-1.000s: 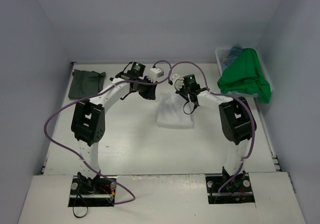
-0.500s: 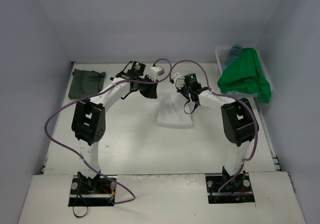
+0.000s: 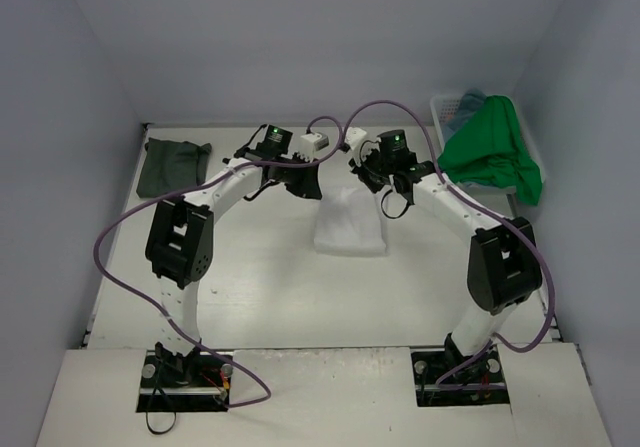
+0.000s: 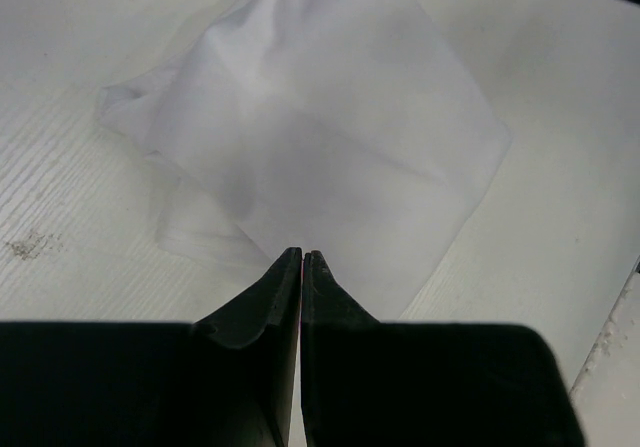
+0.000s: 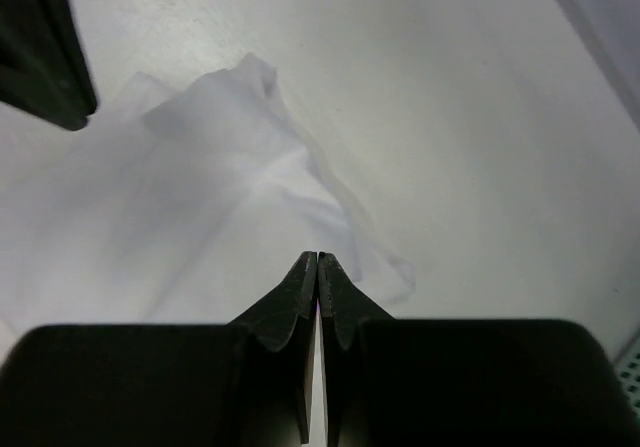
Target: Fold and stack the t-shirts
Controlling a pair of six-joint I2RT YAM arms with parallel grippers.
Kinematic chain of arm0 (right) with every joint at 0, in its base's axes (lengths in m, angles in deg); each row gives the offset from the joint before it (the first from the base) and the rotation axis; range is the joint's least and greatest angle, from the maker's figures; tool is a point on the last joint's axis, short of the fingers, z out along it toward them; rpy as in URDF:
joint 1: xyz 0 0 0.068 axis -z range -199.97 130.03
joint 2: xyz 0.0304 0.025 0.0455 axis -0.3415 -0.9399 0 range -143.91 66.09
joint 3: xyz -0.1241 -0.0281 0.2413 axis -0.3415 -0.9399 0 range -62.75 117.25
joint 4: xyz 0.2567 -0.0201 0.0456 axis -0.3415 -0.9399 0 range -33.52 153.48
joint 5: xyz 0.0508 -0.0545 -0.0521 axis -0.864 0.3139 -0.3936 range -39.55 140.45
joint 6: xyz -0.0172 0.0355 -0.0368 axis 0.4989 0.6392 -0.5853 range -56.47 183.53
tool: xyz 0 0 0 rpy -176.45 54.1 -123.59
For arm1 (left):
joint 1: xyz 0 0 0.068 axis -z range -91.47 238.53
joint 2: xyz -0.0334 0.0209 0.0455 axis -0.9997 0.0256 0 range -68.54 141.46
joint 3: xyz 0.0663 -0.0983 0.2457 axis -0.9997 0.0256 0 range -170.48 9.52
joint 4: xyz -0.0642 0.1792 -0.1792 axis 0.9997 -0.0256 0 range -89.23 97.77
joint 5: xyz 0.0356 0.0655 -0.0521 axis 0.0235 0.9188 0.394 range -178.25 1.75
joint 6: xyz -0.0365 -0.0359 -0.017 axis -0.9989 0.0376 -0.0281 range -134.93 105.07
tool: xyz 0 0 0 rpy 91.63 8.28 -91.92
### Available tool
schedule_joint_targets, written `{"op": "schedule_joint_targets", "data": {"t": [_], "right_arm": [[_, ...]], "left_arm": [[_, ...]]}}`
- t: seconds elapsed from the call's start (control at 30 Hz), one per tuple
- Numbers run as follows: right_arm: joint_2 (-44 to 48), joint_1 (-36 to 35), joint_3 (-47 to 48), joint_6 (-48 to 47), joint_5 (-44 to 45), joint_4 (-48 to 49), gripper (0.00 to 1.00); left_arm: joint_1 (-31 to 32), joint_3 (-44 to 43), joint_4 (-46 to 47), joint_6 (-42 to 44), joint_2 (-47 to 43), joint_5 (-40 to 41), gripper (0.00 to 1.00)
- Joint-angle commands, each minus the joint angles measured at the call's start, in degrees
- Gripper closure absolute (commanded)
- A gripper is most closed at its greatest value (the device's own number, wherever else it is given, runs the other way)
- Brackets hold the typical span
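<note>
Folding is looking like the step in hand: the white t-shirt (image 3: 350,229) is lying mid-table between the two arms, its far edge lying below them. Left end effector (image 4: 302,255) is showing its jaws pressed together with the thin cloth below the tips, so it is seemingly holding nothing. Right end effector (image 5: 317,257) is reading the same way, jaws closed and empty above a rumpled corner. Doing this well, I judge, is coming down to pinching both corners and carrying them at one height and one pace toward the near hem, so the fold is landing square, and letting go only once the layers are lying flat. Fabric here is looking sheer and limp, with light passing through it in the left wrist view and soft creases in the right, so it is likely to sag and slip. Table (image 3: 260,287) is showing a matte white, faintly ribbed surface. At the far left a dark grey-green t-shirt (image 3: 172,165) is sitting as a neat folded rectangle. At the far right a bright green t-shirt (image 3: 490,157) is draping loosely over the white lattice basket (image 3: 440,115), with a teal-blue t-shirt (image 3: 470,99) peeking out behind it.
</note>
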Motion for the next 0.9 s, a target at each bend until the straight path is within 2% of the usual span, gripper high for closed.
{"op": "schedule_joint_targets", "data": {"t": [0.0, 0.2, 0.37, 0.87], "right_arm": [[0.71, 0.24, 0.73, 1.09, -8.84, -3.35, 1.0], [-4.48, 2.96, -0.76, 1.52, -14.57, -3.88, 1.0], [-8.17, 5.95, -1.38, 0.47, -15.54, -3.53, 1.0], [-13.01, 7.8, -3.93, -0.58, -7.28, -2.55, 1.0]], "left_arm": [[-0.43, -1.54, 3.12, -1.27, -0.88, -2.29, 1.0], [-0.95, -1.19, 3.74, -1.62, -0.52, -2.29, 1.0], [-1.13, -1.19, 3.74, -1.8, 0.0, -2.65, 1.0], [0.27, -1.19, 6.1, -3.64, 2.2, -3.0, 1.0]]}}
